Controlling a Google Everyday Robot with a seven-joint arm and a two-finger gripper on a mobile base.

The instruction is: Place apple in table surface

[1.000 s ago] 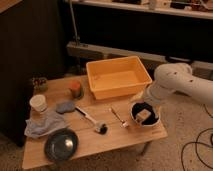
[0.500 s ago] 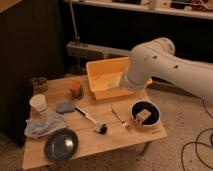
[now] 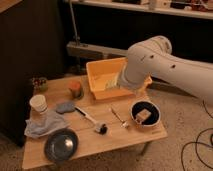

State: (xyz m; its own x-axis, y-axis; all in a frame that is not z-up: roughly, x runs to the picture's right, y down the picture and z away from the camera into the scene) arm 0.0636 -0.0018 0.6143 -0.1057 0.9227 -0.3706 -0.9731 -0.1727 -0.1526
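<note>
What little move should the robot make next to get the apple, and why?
Probably swing the arm down toward the apple. The apple sits untouched on the table, beside the yellow tub, while the arm hangs over the tub. The gripper is hidden behind the arm, so it is likely nowhere near the apple.

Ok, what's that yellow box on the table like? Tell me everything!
The yellow tub is a shallow, open rectangular bin that looks like plastic. It sits upright at the back of the wooden table, turned slightly. Nothing lies inside. The white robot arm hangs over its right side and hides it; the end effector is hidden from view behind that arm.
</note>
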